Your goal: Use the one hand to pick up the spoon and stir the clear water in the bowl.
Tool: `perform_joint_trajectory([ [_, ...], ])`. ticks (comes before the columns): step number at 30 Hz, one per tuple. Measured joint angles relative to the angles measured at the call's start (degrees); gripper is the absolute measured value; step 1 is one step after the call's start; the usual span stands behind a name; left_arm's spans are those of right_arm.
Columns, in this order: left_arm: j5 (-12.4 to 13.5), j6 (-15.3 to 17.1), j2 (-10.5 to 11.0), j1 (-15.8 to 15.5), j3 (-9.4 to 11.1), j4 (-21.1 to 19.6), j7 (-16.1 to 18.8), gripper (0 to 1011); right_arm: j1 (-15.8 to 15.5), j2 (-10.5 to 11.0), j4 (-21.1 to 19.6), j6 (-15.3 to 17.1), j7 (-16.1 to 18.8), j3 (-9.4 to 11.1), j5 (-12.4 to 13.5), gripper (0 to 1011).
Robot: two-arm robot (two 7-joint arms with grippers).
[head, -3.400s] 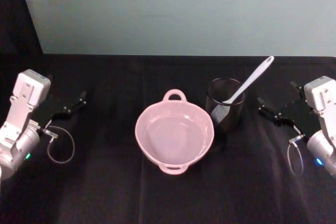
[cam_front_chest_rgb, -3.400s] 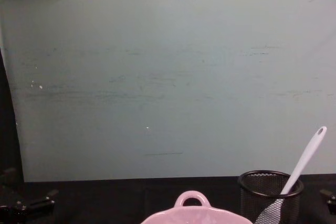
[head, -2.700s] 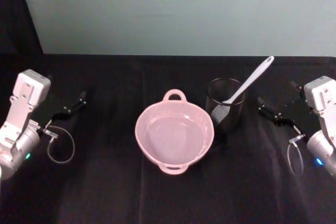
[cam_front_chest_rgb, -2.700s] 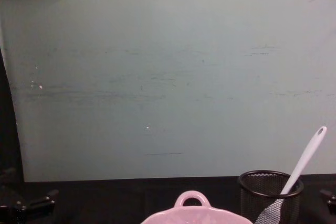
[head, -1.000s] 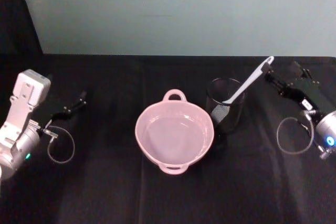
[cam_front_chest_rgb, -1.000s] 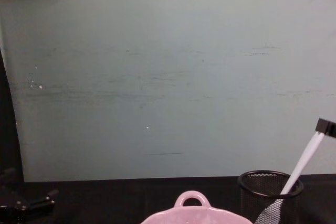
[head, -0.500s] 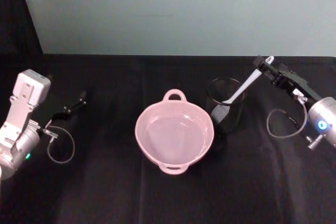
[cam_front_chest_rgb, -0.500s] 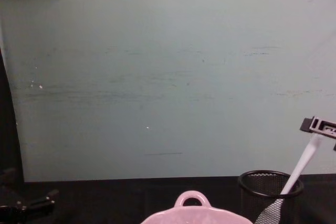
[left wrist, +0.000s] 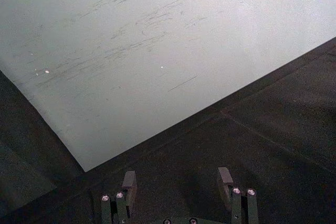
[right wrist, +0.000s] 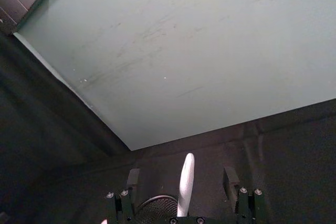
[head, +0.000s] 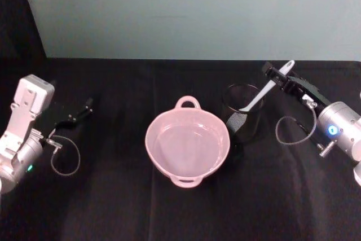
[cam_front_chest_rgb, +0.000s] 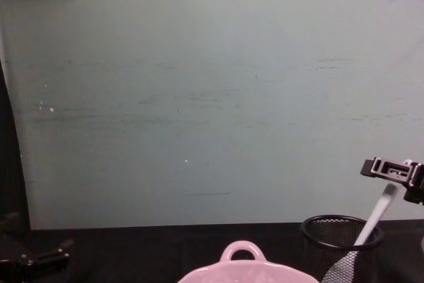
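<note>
Table (head: pixel 113 196): covered in black cloth.
Bowl (head: pixel 149 139): set at centre, water (head: pixel 189 149) seen inside.
Mesh cup (head: pixel 254 123): placed just right of bowl.
Left tool (head: pixel 84 107): parked far left, fingers apart.
Right tool (head: pixel 277 74): held at upper handle of spoon (head: pixel 260 94), fingers spread either side, not clamped.
Spoon: stood in mesh cup, leaned right.
Progress judged early: approach done; grasp, lift, transfer, stirring left.

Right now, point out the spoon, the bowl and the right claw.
spoon (head: pixel 259 95): head view, middle of the handle.
bowl (head: pixel 154 139): head view, left inner wall.
right claw (right wrist: pixel 181 177): right wrist view, midway between its open fingertips.
</note>
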Motion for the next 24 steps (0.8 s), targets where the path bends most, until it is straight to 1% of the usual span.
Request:
perform_joint_trajectory([
  [5, 0.0, 0.0, 0.0, 0.0, 0.0, 0.0, 0.0, 1011, 0.6, -0.4, 1.0, -0.5, 0.1, -0.6, 0.0, 1002],
  [8, 0.0, 0.0, 0.0, 0.0, 0.0, 0.0, 0.0, 1011, 0.7, -0.6, 1.5, -1.6, 0.9, -0.8, -0.1, 1002],
  [16, 0.0, 0.0, 0.0, 0.0, 0.0, 0.0, 0.0, 1011, 0.7, -0.6, 1.4, -1.4, 0.8, -0.7, -0.2, 995],
  [20, 0.0, 0.0, 0.0, 0.0, 0.0, 0.0, 0.0, 1011, 0.6, -0.6, 1.3, -1.3, 0.8, -0.6, -0.2, 917],
  [22, 0.0, 0.0, 0.0, 0.0, 0.0, 0.0, 0.0, 1011, 0.6, -0.5, 1.3, -1.2, 0.7, -0.6, -0.2, 862],
  [23, 0.0, 0.0, 0.0, 0.0, 0.0, 0.0, 0.0, 1011, 0.6, -0.5, 1.3, -1.2, 0.7, -0.6, -0.2, 862],
  [24, 0.0, 0.0, 0.0, 0.0, 0.0, 0.0, 0.0, 1011, 0.6, -0.5, 1.3, -1.2, 0.7, -0.6, -0.2, 818],
])
